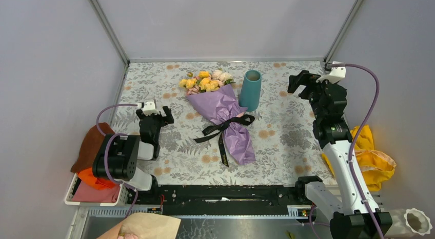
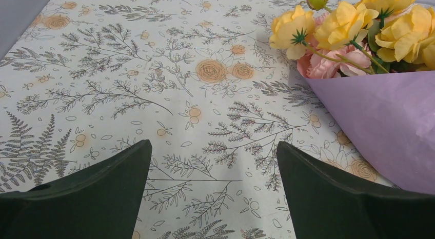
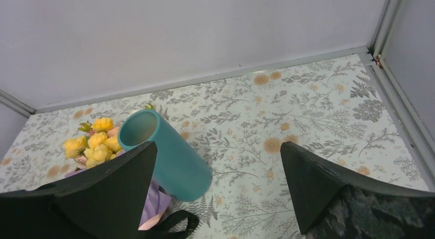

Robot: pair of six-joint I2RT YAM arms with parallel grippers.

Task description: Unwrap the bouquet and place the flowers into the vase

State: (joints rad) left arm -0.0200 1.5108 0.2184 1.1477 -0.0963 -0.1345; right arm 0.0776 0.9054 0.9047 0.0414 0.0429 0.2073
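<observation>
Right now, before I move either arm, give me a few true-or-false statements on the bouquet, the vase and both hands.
1. The black ribbon is tied around the bouquet. True.
2. The teal vase lies on its side. False: it stands upright, to the right of the bouquet.
3. The left hand and the right hand are both open and empty. True.
4. Some flowers are in the vase. False: all are in the wrapped bouquet, and the vase is empty.
</observation>
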